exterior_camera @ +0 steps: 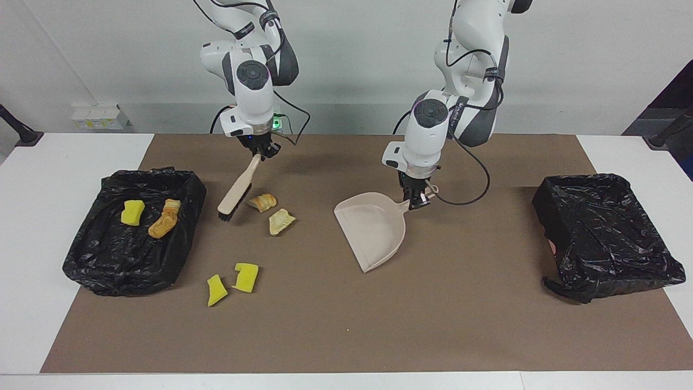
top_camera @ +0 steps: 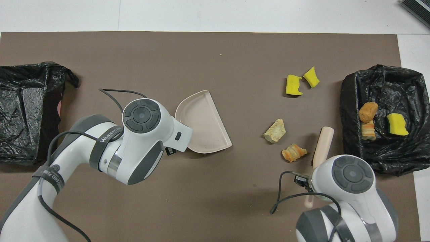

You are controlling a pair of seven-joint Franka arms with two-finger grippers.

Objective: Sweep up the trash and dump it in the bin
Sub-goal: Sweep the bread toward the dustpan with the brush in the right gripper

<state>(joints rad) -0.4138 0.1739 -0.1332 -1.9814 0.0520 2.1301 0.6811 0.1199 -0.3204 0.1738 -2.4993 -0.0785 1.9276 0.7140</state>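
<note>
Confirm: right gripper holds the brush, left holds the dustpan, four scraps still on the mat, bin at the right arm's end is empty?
Not quite. The bin at the right arm's end already holds three scraps, clear in the facing view. The rest stands: right gripper holds the brush, left gripper holds the dustpan, four scraps on the mat.

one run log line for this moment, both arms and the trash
right gripper: shut on brush beside bread scraps | left gripper: shut on dustpan | four scraps on mat, three in bin
</note>
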